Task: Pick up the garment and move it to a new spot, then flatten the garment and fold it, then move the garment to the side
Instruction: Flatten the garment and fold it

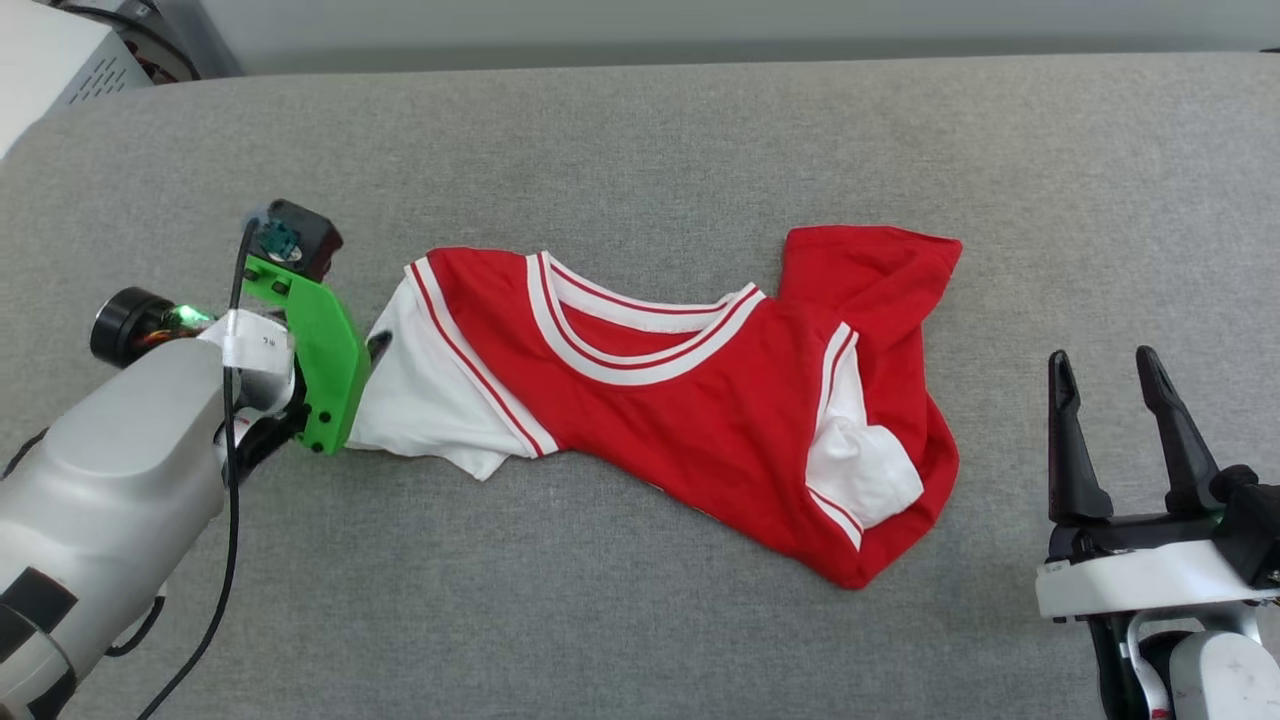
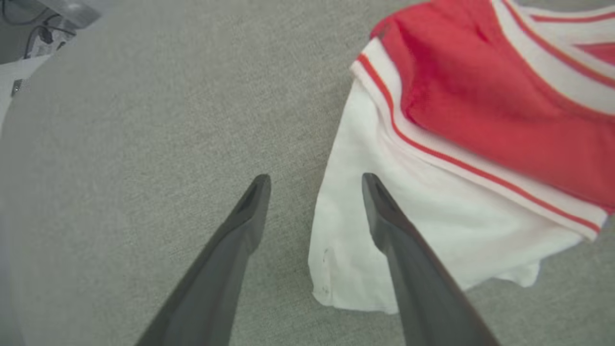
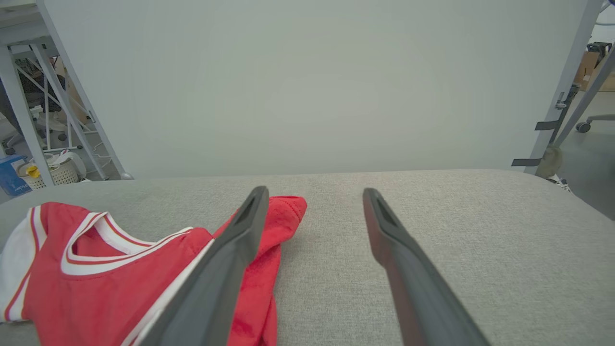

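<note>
Garment [image 1: 700, 410] lies rumpled at table [image 1: 640, 150] centre, you've got left gripper [image 2: 314, 182] spread over its white sleeve [image 2: 408, 226] and right gripper [image 1: 1102, 360] spread toward the right edge, both empty, so flattening, folding and side move look undone.

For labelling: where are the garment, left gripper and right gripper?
garment [image 1: 690, 420], head view, red chest
left gripper [image 2: 315, 177], left wrist view, between its fingertips
right gripper [image 1: 1101, 353], head view, between its fingertips

Head overhead; left wrist close; right level; garment [image 1: 700, 420] shared.
</note>
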`<state>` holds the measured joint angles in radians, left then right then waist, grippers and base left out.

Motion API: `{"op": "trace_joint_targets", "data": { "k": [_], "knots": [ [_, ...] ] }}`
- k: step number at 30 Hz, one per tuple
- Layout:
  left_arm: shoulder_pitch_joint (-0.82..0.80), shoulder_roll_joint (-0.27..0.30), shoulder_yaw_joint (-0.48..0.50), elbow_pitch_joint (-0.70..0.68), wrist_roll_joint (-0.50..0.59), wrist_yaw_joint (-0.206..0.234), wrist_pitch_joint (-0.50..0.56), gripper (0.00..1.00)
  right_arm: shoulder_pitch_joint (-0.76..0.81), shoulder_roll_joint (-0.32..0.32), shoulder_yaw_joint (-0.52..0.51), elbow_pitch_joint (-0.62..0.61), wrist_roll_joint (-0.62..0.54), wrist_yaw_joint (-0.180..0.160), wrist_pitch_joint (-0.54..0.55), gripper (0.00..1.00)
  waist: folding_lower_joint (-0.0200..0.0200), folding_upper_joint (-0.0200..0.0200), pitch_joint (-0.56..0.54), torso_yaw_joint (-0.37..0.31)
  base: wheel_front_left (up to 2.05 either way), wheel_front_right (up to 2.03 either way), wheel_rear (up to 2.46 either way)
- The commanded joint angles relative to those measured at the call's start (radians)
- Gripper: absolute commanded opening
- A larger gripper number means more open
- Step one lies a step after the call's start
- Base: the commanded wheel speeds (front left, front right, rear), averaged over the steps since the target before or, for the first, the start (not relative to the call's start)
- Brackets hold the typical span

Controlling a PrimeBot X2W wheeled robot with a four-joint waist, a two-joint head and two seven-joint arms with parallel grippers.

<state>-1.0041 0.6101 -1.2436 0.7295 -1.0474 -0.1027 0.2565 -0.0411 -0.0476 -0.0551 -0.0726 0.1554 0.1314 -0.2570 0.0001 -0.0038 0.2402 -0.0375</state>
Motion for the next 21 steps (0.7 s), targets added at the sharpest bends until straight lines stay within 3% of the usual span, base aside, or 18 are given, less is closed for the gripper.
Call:
{"op": "trace_joint_targets", "data": {
  "k": [1,6,10,15,21],
  "knots": [
    [0.017,-0.008,0.016,-0.008,0.018,0.019,-0.063,1.0,0.01,-0.003,-0.009,-0.009,-0.009,-0.001,-0.005,1.0,-0.0001,0.0038,-0.026,0.011,0.0,0.0,0.0],
    [0.069,-0.007,0.077,-0.061,0.043,0.104,-0.321,1.0,-0.005,-0.003,-0.046,-0.043,-0.04,-0.001,-0.005,1.0,-0.0001,0.0038,-0.06,0.034,0.0,0.0,0.0],
    [0.133,0.003,0.114,-0.123,0.058,0.187,-0.467,1.0,-0.038,-0.003,-0.071,-0.081,-0.082,-0.001,-0.005,1.0,-0.0001,0.0038,-0.072,0.051,0.0,0.0,0.0],
    [0.228,0.004,0.192,-0.255,0.103,0.317,-0.516,1.0,-0.115,-0.039,-0.088,-0.12,-0.126,-0.001,-0.005,1.0,-0.0001,0.0038,-0.069,0.076,0.0,0.0,0.0],
    [0.407,-0.024,0.44,-0.494,0.298,0.442,-0.518,1.0,-0.253,-0.18,-0.047,-0.09,-0.125,-0.001,-0.005,1.0,-0.0001,0.0038,-0.044,0.108,0.0,0.0,0.0]
  ]
}}
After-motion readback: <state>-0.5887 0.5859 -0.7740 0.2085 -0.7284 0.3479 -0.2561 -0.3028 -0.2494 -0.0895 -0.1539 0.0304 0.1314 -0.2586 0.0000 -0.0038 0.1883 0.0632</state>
